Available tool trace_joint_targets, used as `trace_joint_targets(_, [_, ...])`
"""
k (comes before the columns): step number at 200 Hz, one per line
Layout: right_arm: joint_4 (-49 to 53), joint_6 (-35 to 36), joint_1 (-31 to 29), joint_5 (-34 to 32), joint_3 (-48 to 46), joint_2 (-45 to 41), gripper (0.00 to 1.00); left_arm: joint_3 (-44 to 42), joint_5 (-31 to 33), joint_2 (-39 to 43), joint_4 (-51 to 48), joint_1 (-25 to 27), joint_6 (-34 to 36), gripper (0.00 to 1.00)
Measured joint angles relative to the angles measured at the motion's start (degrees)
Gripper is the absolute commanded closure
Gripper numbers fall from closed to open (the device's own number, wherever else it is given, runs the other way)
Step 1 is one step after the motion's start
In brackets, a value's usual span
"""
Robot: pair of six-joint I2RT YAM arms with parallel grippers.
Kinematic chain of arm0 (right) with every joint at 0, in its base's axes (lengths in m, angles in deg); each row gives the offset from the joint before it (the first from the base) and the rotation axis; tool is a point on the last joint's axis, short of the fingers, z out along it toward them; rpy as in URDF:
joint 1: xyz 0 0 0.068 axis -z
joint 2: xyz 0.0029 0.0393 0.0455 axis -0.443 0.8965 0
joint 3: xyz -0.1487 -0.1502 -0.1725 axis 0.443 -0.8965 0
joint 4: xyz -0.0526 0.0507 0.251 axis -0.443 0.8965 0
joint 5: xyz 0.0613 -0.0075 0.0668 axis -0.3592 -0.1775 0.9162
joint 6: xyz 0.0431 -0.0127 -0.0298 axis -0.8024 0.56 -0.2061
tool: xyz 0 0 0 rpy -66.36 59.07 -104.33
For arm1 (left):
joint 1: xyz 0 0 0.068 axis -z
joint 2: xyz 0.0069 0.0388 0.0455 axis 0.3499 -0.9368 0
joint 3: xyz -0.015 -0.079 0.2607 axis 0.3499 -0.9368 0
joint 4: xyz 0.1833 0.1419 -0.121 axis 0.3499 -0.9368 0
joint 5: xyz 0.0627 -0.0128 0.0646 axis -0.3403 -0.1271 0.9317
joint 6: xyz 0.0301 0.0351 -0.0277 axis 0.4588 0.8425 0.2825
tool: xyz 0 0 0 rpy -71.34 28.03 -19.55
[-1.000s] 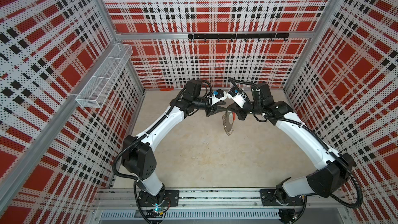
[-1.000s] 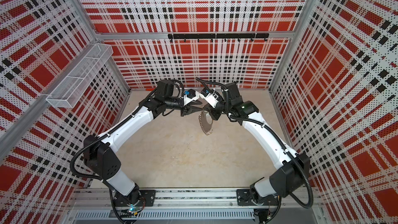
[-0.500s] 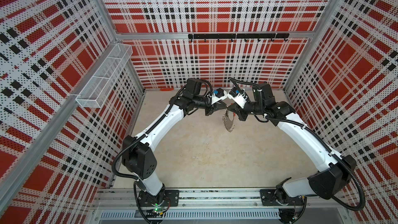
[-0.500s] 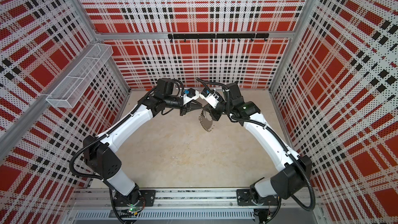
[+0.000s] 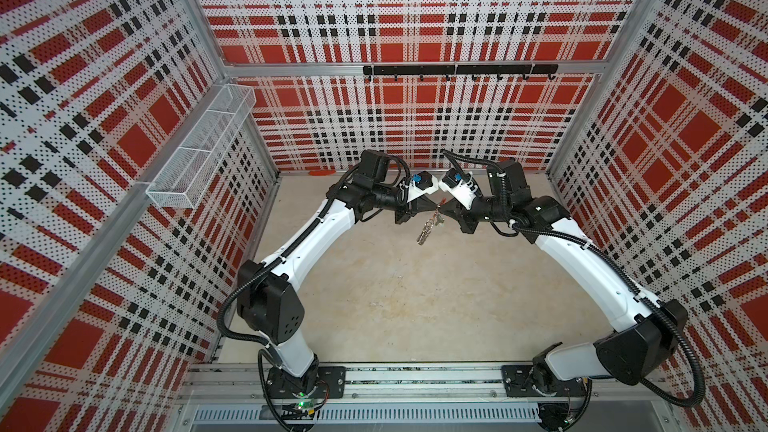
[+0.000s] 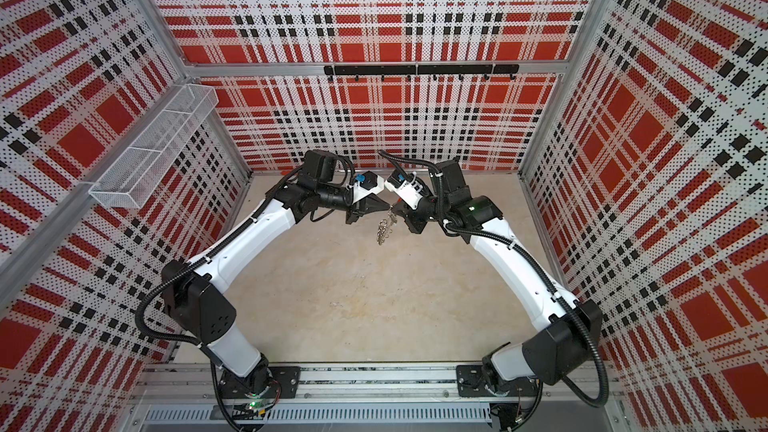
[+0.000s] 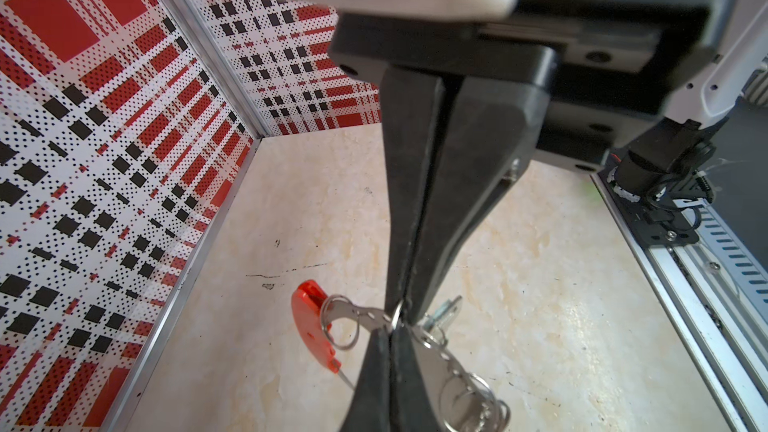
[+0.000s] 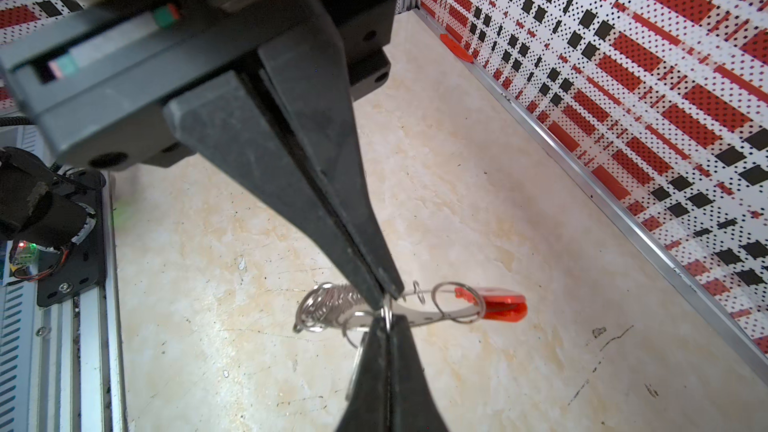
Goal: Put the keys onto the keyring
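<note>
Plaid perforated walls point(image 5: 415, 14) enclose a beige marbled surface point(image 5: 415, 305); wire basket point(image 5: 199, 151) on the left wall, hook rail point(image 5: 457, 70) on the back; left end effector point(image 7: 405, 309) and right end effector point(image 8: 388, 292) meet tip to tip, both pinching the keyring point(image 8: 419, 315) aloft above the surface's far middle.

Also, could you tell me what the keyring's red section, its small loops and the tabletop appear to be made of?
The red section looks like moulded plastic: opaque, evenly coloured, softly glossy. The small loops look like steel wire: thin, silvery, with sharp glints. The tabletop shows beige marbling with a slight sheen, perhaps laminate, perhaps stone.
</note>
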Motion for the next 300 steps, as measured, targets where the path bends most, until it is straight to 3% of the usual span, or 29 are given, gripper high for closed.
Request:
trace_joint_targets(10, [-1.05,-0.52,-0.11,-0.02,-0.85,-0.42,0.92,-0.02,-0.22,0.00,0.00,-0.11,-0.46,1.00])
trace_joint_targets(27, [-3.69,-1.75,-0.15,-0.22,-2.89,-1.77,0.91,-0.57,-1.16,0.00,1.38,-0.24,-3.04,1.00])
trace_joint_targets(42, [-5.73,-2.91,-0.13,-0.57,-4.52,-2.93,0.72,-2.23,-2.05,0.07,4.66,-0.26,-6.23,1.00])
trace_joint_targets(64, [-8.24,-4.33,-0.20,-0.02,-5.51,-3.76,0.75,-4.81,-2.67,0.07,8.83,-0.24,-11.39,1.00])
trace_joint_targets(119, [-16.13,-11.43,3.61,1.01,-9.44,-8.09,0.60,-7.61,-2.82,0.15,18.56,-0.55,-21.59,1.00])
trace_joint_targets(156, [-31.54,-27.43,14.95,9.27,-19.34,-11.45,0.59,-17.29,-2.47,2.73,35.52,-1.18,-34.18,1.00])
trace_joint_targets(185, [-40.63,-36.70,15.76,15.80,-23.65,-9.49,0.58,-20.17,-2.43,3.45,46.38,-1.36,-43.65,1.00])
trace_joint_targets(219, [-51.60,-45.31,15.67,22.62,-23.78,-5.88,0.55,-20.17,-2.38,4.13,53.40,-1.03,-48.72,1.00])
trace_joint_targets(256, [-58.03,-49.51,14.67,26.23,-23.76,-5.11,0.54,-20.17,-2.29,4.24,58.49,-0.98,-52.74,1.00])
trace_joint_targets(300, [-58.27,-47.69,12.04,26.97,-23.12,-4.00,0.59,-20.17,-2.36,4.24,63.32,-0.98,-56.74,1.00])
